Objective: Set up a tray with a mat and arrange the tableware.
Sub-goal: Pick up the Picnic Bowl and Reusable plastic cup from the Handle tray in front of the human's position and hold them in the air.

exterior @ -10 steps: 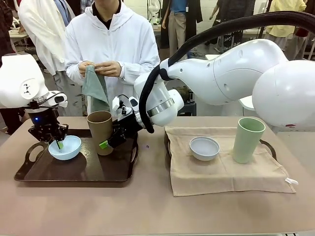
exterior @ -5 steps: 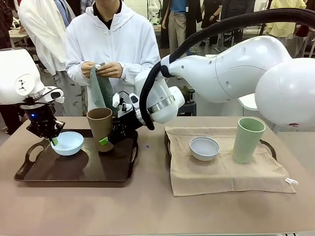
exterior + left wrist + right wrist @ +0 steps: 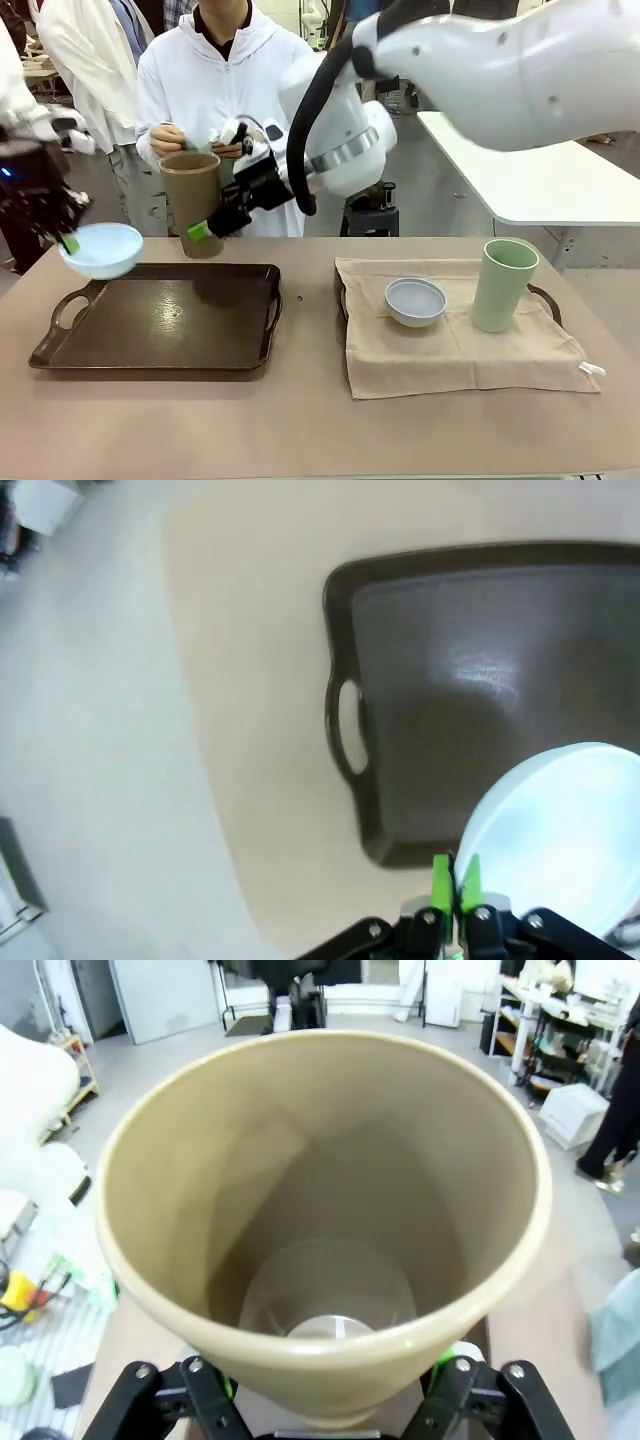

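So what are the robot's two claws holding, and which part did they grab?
The left gripper pinches the pale blue bowl by its rim. The right gripper clamps the tan tumbler around its lower body, near the base.

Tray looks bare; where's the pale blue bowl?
Front view, far left: the pale blue bowl hangs pinched in the left hand, above the tray's left handle.

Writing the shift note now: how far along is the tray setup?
Done: the right tray has its mat, white bowl and green tumbler. In hand: left pincer holds the blue bowl and right pincer the tan tumbler, both lifted off the dark tray. Left: its mat, which the person appears to hold, then both pieces.
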Tool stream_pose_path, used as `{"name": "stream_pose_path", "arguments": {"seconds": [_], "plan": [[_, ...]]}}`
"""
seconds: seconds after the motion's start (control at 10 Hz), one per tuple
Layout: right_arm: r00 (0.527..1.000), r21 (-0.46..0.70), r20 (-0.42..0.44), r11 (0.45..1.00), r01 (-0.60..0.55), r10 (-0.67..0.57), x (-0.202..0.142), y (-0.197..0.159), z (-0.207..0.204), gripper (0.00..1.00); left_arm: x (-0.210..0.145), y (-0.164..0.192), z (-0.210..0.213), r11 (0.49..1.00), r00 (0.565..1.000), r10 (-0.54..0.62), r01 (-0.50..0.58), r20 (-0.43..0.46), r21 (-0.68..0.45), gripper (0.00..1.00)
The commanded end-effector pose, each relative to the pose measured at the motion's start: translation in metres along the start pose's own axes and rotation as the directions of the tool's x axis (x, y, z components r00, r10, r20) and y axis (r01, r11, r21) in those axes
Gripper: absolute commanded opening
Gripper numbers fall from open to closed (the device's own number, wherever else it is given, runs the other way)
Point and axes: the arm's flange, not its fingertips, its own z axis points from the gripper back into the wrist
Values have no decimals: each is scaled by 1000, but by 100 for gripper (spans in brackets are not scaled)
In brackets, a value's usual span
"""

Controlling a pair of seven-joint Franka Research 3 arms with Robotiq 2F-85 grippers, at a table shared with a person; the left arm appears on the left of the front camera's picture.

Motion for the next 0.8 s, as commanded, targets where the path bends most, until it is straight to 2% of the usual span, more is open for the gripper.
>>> {"name": "stream_pose_path", "arguments": {"seconds": [0.0,0.2,0.3,0.4,0.7], "plan": [[999,-10,-42,1000,29,-29,14,21,18,0,-18,-3,52,1000,999,8,-7,44,-17,0],[999,-23,-42,999,25,-26,33,32,24,0,-30,-8,87,1000,998,25,-24,61,-13,0],[998,-10,-52,1000,26,-26,33,33,25,0,-33,-7,92,999,997,47,-45,64,-25,0],[1000,-22,-14,1000,11,-11,37,25,24,0,-37,-6,89,1000,998,-6,7,66,-7,0],[1000,-22,-14,1000,11,-11,37,25,24,0,-37,-6,89,1000,998,-6,7,66,-7,0]]}}
